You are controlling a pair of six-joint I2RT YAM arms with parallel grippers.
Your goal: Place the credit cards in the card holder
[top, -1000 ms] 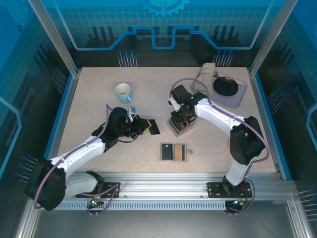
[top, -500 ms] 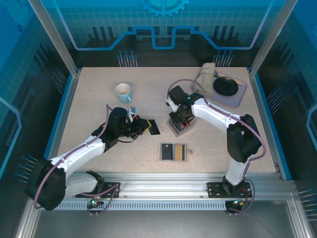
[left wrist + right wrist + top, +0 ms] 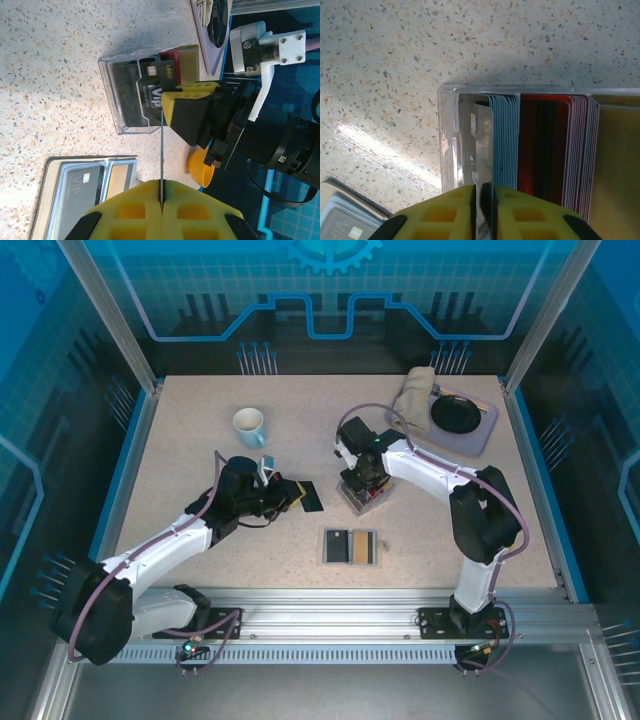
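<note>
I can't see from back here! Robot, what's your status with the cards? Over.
Left gripper: jaws shut on dark card. Right gripper: jaws astride shiny card in clear box, grip unclear. Card holder open, nothing blocking it. Over.

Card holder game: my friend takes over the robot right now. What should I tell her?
Left gripper: shut on a dark card, held away from the card holder.
Right gripper: down at the clear box, fingers either side of one card; can't tell if it grips.
Card holder: open flat near the front of the table, with a dark VIP card and a tan card in it.
Done: those two look placed.
Left to do: put in the held card, then the stack of cards in the box.
</note>
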